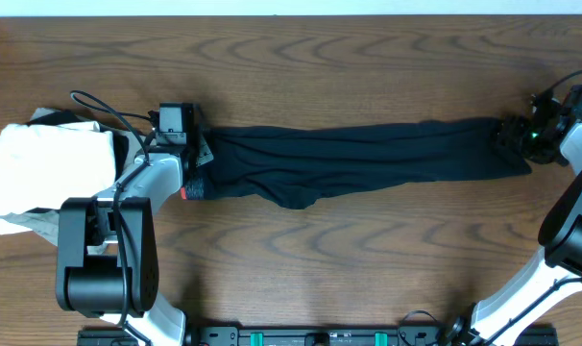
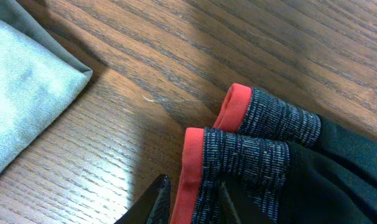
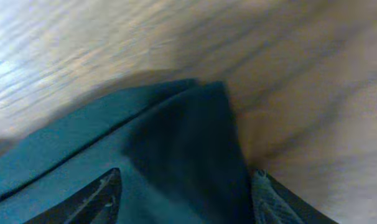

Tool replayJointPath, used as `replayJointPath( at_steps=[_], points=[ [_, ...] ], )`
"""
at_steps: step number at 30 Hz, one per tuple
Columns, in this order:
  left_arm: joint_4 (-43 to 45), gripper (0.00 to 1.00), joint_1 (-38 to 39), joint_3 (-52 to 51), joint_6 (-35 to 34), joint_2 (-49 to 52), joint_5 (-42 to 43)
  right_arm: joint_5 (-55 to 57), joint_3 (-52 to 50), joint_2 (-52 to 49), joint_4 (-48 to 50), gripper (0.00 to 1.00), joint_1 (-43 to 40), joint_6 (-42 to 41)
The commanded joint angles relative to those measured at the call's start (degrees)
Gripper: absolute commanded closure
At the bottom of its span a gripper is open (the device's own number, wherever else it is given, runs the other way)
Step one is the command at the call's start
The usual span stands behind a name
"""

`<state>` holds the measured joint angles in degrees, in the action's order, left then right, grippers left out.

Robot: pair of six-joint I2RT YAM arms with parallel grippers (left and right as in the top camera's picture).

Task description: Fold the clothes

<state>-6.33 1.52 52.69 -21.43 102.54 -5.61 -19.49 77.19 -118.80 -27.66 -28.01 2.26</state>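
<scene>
The black leggings (image 1: 358, 154) lie stretched left to right across the wooden table. Their grey waistband with coral-red trim (image 2: 251, 155) is at the left end. My left gripper (image 1: 197, 171) is part open around the waistband's red edge, which sits between its fingertips in the left wrist view (image 2: 193, 200). My right gripper (image 1: 512, 139) is at the ankle end on the right. In the right wrist view its fingers (image 3: 185, 193) are spread wide, open, with the dark leg cloth (image 3: 176, 143) lying between them.
A white folded garment (image 1: 51, 163) lies at the far left on top of an olive-grey folded garment (image 1: 27, 223). A corner of a pale folded cloth (image 2: 20, 93) shows near the waistband. Cables run over the left arm.
</scene>
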Motion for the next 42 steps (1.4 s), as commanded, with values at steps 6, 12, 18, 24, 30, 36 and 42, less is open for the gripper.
replayJointPath(
  at_steps=[6, 12, 18, 24, 30, 36, 42],
  points=[
    [-0.4, 0.73, -0.2, -0.7, -0.3, 1.7, -0.8, -5.5, -1.4, -3.6, -1.7, 0.62, 0.3, 3.2],
    [-0.2, 0.73, -0.2, -0.7, -0.3, 1.6, -0.8, -1.0, -1.4, -3.6, -0.9, 0.99, 0.0, 1.1],
    [-0.5, 0.42, -0.2, 0.4, 4.9, -1.6, 5.6, 6.0, -1.1, 1.7, -1.4, 0.99, -5.2, -9.6],
    [-3.1, 0.36, 0.1, 0.6, 5.3, -10.7, 10.1, 6.0, -1.1, 10.1, -2.1, 0.99, -12.7, -11.3],
    [-6.2, 0.36, 3.4, 0.5, 5.3, -13.0, 20.3, 5.7, -1.1, 10.7, -5.0, 0.99, -14.0, -11.5],
    [-11.0, 0.36, 9.8, -0.5, 5.3, -12.2, 20.4, 5.9, -1.2, 9.4, -5.5, 0.99, -10.6, -11.1],
    [-12.4, 0.37, 15.6, -1.0, 5.3, -12.2, 19.9, 6.6, -1.2, 9.4, -5.4, 0.99, -8.8, -11.0]
  ],
)
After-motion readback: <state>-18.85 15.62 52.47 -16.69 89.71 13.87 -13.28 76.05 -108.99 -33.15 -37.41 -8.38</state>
